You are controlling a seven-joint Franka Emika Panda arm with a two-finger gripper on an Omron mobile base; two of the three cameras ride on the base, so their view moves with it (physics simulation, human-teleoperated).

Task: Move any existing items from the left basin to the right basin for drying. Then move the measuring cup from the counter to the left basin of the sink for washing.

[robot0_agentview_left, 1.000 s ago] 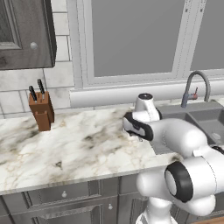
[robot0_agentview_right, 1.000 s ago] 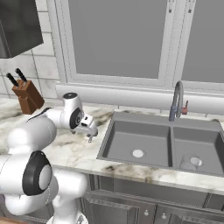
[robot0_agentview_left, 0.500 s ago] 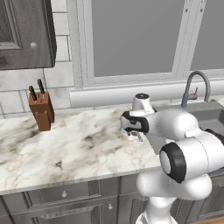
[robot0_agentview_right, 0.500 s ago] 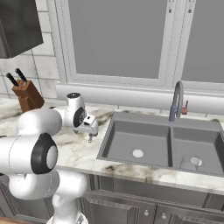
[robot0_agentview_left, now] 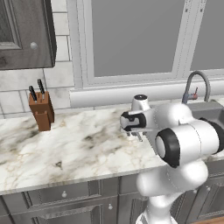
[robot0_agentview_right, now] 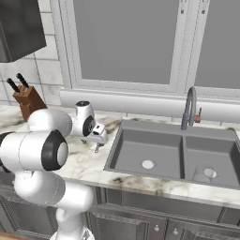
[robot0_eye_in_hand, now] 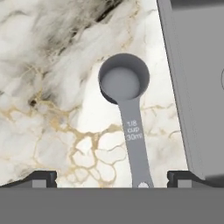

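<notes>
The measuring cup is a small grey round cup with a straight thin handle. It lies on the white marble counter, close to the sink's left rim. My gripper hangs open right above it, with the handle's end between the fingertips. From the base cameras the gripper points down at the counter just left of the left basin. In the right basin a pale see-through round item rests by the drain.
A tall arched faucet rises behind the divider of the sink. At the back left, against the tiled wall, stands a wooden knife block. My own white arm bulks over the counter's front edge.
The gripper has stayed open over the counter by the sink and has barely shifted. The arm's elbow has risen higher.
</notes>
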